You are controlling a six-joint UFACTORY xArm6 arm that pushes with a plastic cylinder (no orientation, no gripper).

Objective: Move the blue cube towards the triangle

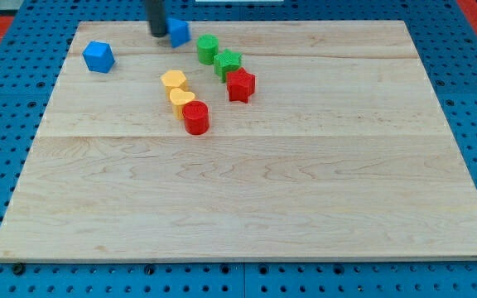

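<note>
Blue triangle (180, 32): near the far edge of the counter, toward the far left corner but well in from it; it sits flat on the wood, and only its right part shows clearly.
My tip (157, 34): the dark rod comes down from the view's top and ends just left of the blue triangle, touching it or very nearly so; the contact itself is too small to settle.
Jaws: the arm carries none, only the straight rod, so nothing is grasped, and nothing is either clenched or released.
Second blue block (98, 56): close to the far left corner, well apart from the blue triangle and to the view's left of it; it looks angular and is the blue cube.
Green cylinder (208, 49): just right of the blue triangle, a little nearer the counter's middle.
Green star (228, 63): beside the green cylinder, on its lower right, seemingly touching it.
Red star (240, 84): directly below the green star, touching or almost so.
Upper yellow block (174, 81): left of the red star, angular, a hexagon.
Lower yellow block (181, 102): pressed against the upper one.
Red cylinder (195, 117): upright, against the lower yellow block's lower right side.
Counter (305, 207): pale wooden board.
</note>
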